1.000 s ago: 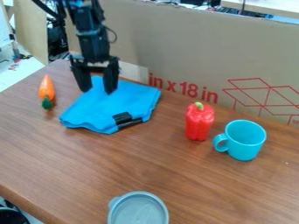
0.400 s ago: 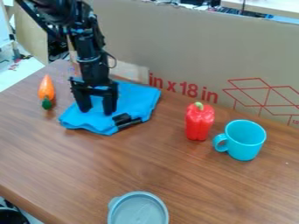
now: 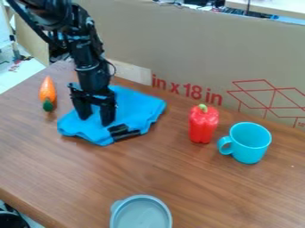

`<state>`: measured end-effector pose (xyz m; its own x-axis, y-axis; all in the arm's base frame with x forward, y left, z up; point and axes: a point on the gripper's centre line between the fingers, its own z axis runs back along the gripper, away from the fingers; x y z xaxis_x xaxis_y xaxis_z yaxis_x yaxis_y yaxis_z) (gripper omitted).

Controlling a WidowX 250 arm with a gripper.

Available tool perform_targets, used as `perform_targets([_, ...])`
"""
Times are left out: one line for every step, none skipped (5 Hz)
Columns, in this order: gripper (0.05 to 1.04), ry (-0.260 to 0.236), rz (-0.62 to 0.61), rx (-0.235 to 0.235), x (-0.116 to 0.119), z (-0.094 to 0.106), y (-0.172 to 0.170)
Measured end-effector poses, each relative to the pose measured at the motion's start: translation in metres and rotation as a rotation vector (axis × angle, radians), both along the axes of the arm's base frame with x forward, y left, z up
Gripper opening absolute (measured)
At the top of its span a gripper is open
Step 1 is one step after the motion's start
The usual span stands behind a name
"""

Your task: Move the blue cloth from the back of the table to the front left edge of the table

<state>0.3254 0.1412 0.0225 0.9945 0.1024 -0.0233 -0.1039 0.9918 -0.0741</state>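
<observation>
Blk arm (image 3: 89,58) angled down to blue cloth (image 3: 138,107); gripper (image 3: 96,121) pointing down on it, fingers (image 3: 108,113) apart w/ gap btwn.

The one fixed camera looks down at a slant from above the near side of the brown wood-grain table (image 3: 196,187), facing the tall tan cardboard panel (image 3: 179,44) behind it. It is near enough that the round grey plastic lid (image 3: 142,214), closest to the lens, is cut by the bottom edge.

So there's one blue cloth (image 3: 134,107), one carrot (image 3: 47,90), one red pepper (image 3: 204,125), one mug (image 3: 246,144) and one round grey thing (image 3: 142,214), lol.
</observation>
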Motion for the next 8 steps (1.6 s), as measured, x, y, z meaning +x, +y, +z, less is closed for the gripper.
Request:
perform_targets([1.0,0.133,-0.047,-0.03,-0.039,-0.003,-0.006])
perform_targets([1.0,0.265,-0.056,-0.046,-0.082,-0.004,0.002])
perform_targets([1.0,0.428,-0.01,-0.02,-0.122,-0.008,0.024])
perform_targets([1.0,0.49,0.049,0.001,-0.148,-0.01,0.041])
perform_targets([1.0,0.488,0.045,-0.071,-0.167,-0.007,0.04])
perform_targets([1.0,0.448,-0.01,-0.152,-0.162,-0.004,0.032])
perform_targets([1.0,0.339,-0.076,-0.216,-0.146,0.015,0.02])
perform_targets([1.0,0.203,-0.107,-0.178,-0.131,0.06,0.02])
